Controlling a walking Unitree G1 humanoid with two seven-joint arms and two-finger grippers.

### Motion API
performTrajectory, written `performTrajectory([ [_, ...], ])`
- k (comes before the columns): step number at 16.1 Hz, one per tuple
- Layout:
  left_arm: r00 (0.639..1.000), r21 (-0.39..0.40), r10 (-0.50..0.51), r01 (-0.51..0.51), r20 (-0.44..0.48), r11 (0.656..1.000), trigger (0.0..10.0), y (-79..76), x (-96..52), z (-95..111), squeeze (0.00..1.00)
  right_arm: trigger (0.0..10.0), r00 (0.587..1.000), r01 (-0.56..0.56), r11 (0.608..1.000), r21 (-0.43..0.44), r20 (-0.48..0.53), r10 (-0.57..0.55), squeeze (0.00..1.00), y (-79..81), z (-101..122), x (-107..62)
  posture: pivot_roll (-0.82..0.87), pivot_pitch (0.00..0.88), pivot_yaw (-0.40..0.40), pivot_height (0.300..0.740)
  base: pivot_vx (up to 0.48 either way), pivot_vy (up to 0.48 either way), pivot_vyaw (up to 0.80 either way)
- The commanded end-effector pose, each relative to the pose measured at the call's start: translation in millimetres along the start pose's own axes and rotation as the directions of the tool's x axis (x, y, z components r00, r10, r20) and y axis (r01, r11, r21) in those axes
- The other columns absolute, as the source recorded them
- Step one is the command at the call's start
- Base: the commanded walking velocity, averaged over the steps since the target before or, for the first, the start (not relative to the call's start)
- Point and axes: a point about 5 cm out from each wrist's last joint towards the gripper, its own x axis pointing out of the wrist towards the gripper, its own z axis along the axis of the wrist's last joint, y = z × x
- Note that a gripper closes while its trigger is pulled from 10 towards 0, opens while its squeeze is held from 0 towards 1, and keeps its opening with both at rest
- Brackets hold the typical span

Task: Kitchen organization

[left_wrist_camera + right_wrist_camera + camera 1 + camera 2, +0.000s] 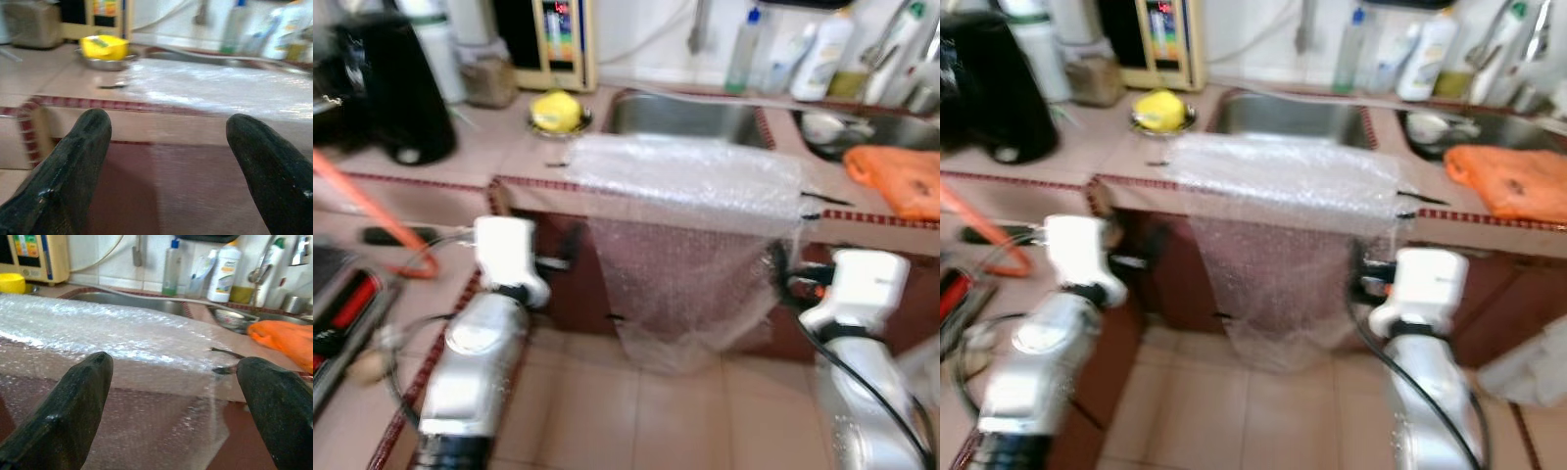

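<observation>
Bubble wrap (690,211) draped over bench (891,230) edge, light, limp, slippery — best pinched at hanging side edges; left end effector (164,161) and right end effector (176,401) wide open, empty.

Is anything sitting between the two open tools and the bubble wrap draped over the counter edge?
Nothing visible does. The left tool and the right tool both face the bubble wrap with open space ahead. The orange cloth and the yellow object lie on the counter, off to the sides.
</observation>
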Motion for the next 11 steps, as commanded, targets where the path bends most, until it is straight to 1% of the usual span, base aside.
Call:
performTrajectory([
  [1, 0.999, -0.008, -0.033, 0.033, 0.011, 0.999, 10.0, -10.6, 2.8, 2.8, 0.00, 10.0, 1.000, 0.017, 1.000, -0.012, 0.009, -0.017, 0.00, -6.6, 2.9, 0.1, -0.05, 0.081, -0.028, 0.740, 0.480, 0.000, 0.00],
  [6, 0.999, -0.008, -0.033, 0.033, 0.013, 0.999, 10.0, -11.3, 2.6, 2.7, 0.00, 10.0, 1.000, 0.007, 1.000, -0.015, 0.011, -0.007, 0.00, -4.8, 3.5, 0.0, -0.06, 0.083, -0.028, 0.740, 0.480, 0.000, 0.00],
  [11, 0.999, -0.007, -0.036, 0.036, 0.012, 0.999, 10.0, -12.2, 2.7, 2.1, 0.00, 10.0, 1.000, 0.009, 1.000, -0.023, 0.008, -0.009, 0.00, -5.7, 2.7, -0.9, -0.06, 0.083, -0.028, 0.740, 0.358, 0.000, 0.00],
])
